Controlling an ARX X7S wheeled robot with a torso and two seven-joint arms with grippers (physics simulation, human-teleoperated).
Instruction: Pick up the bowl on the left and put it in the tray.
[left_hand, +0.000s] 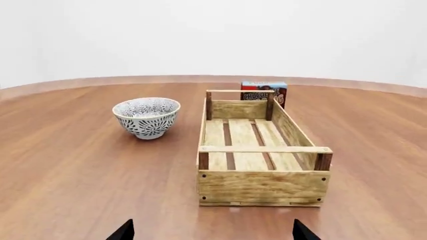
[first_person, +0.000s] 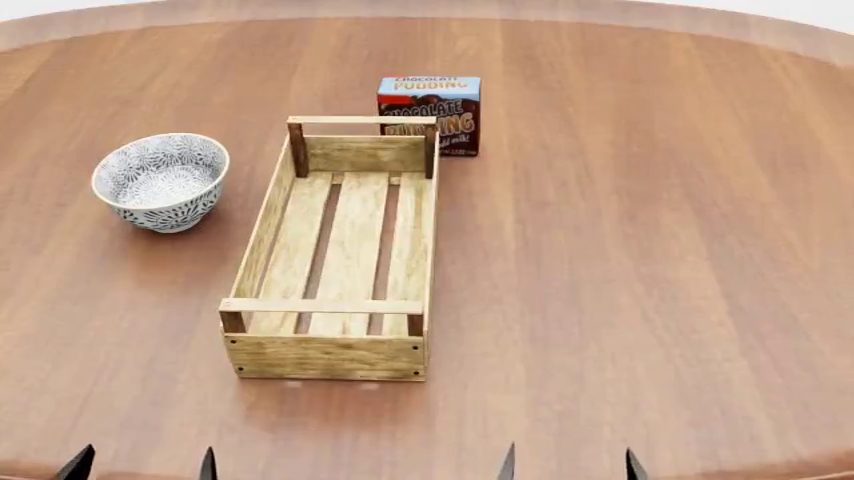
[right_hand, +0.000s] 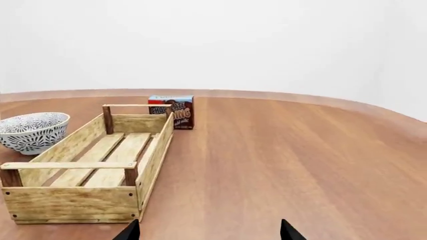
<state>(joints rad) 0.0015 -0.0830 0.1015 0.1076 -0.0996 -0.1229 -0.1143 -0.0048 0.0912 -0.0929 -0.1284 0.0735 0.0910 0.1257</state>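
My left gripper sits at the near edge of the table. I see only its two dark tips, set apart with nothing between them, so its fingers are open and empty. The bowl stands upright on the table, far ahead of those fingers and just a little to their left. Nothing stands between them. The bowl is round, so I think I can grab its rim from any side.

The tray is next, just to the right of the bowl but not touching it. Its long side runs away from me. It is empty. A pudding box stands just past its far end.

My right gripper is open and empty too. The bowl is much farther from it, with the tray in between, so I think the left arm should reach.
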